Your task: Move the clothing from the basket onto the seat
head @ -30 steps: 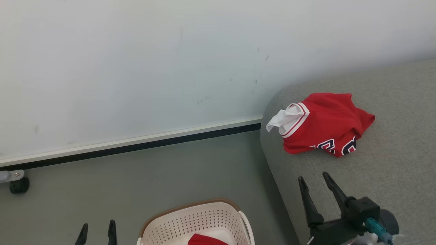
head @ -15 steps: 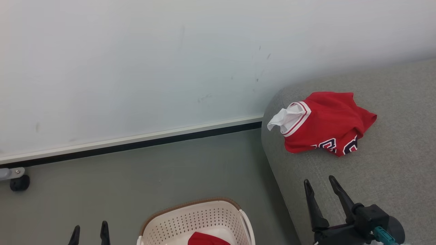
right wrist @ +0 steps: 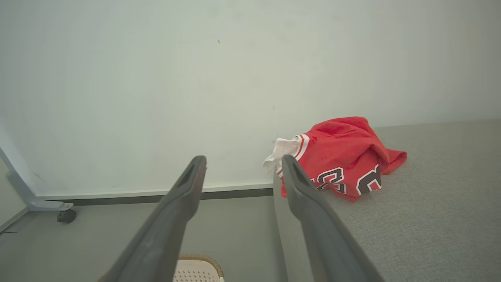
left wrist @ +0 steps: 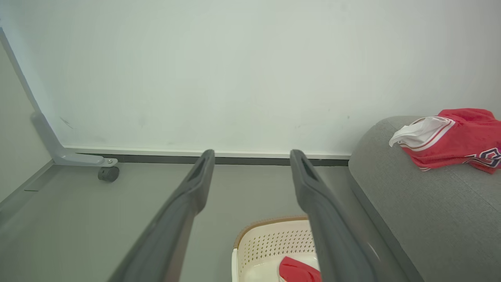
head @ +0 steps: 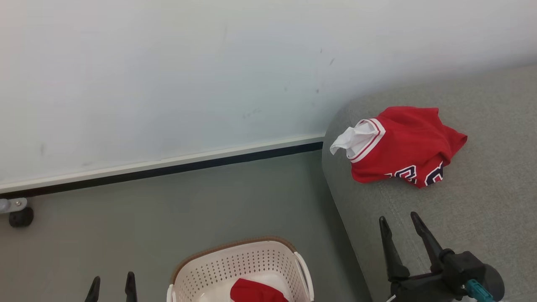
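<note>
A crumpled red garment [head: 405, 145] with navy letters and a white cuff lies on the grey seat [head: 482, 201] near its left end; the same garment [right wrist: 340, 156] shows in the right wrist view and again [left wrist: 458, 137] in the left wrist view. A second red garment [head: 256, 290] lies inside the cream basket [head: 235, 268] on the floor. My right gripper [head: 398, 218] hovers open over the seat's front edge, below the lettered garment and apart from it. My left gripper [head: 112, 279] is open at the bottom left, left of the basket, holding nothing.
A white wall [head: 168, 84] with a dark baseboard runs behind the floor and seat. A black caster on a metal foot [head: 19, 216] stands at the far left by the wall. Grey floor [head: 188, 209] lies between wall, basket and seat.
The whole head view has shifted a little, so the camera moved. The right gripper has drifted slightly rightward over the seat; both grippers remain open and empty.
</note>
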`<state>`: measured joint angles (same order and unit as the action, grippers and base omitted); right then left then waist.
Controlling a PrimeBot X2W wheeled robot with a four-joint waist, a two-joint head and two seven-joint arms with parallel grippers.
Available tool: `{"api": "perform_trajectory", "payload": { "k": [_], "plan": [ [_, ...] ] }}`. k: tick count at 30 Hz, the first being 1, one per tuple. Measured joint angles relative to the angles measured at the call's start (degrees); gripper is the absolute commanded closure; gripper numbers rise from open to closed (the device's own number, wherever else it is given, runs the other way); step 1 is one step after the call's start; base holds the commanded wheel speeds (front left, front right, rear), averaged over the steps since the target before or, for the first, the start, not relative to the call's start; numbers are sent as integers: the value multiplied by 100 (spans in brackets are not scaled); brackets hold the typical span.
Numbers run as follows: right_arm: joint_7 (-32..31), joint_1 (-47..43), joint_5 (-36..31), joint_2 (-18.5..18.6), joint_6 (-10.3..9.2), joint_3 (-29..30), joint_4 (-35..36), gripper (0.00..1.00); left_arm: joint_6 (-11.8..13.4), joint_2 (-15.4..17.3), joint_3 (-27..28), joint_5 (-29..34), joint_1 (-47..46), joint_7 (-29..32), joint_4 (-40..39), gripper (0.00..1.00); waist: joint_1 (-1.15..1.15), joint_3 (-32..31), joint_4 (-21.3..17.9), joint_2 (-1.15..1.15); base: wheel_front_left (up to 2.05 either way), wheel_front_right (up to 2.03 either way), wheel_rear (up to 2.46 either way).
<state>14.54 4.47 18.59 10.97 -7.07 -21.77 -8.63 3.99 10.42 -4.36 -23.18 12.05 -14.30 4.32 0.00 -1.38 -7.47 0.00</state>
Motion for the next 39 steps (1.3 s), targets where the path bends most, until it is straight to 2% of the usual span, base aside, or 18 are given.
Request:
{"api": "perform_trajectory", "payload": {
  "k": [6,13,25,32,39],
  "plan": [
    [0,-9,-58,-2,-7,180,120,0,-108,88,-137,122,-90,0,3,0,0,235,-21,0,0,0,0],
    [1,121,-135,-20,-7,447,304,0,-335,140,-455,252,-621,70,218,0,1,684,-62,0,0,0,0],
    [16,449,-513,-151,-7,646,765,0,-709,118,-1244,668,-1590,638,1225,0,1,1592,-180,1,0,0,0],
    [16,817,-805,-250,-7,623,1137,0,-809,77,-1651,1034,-2146,918,1881,0,2,2222,-290,1,0,0,0],
    [16,928,-940,-390,-7,631,1462,0,-860,76,-1827,1267,-2575,1044,2379,0,2,2778,-417,1,0,0,0]
  ]
}}
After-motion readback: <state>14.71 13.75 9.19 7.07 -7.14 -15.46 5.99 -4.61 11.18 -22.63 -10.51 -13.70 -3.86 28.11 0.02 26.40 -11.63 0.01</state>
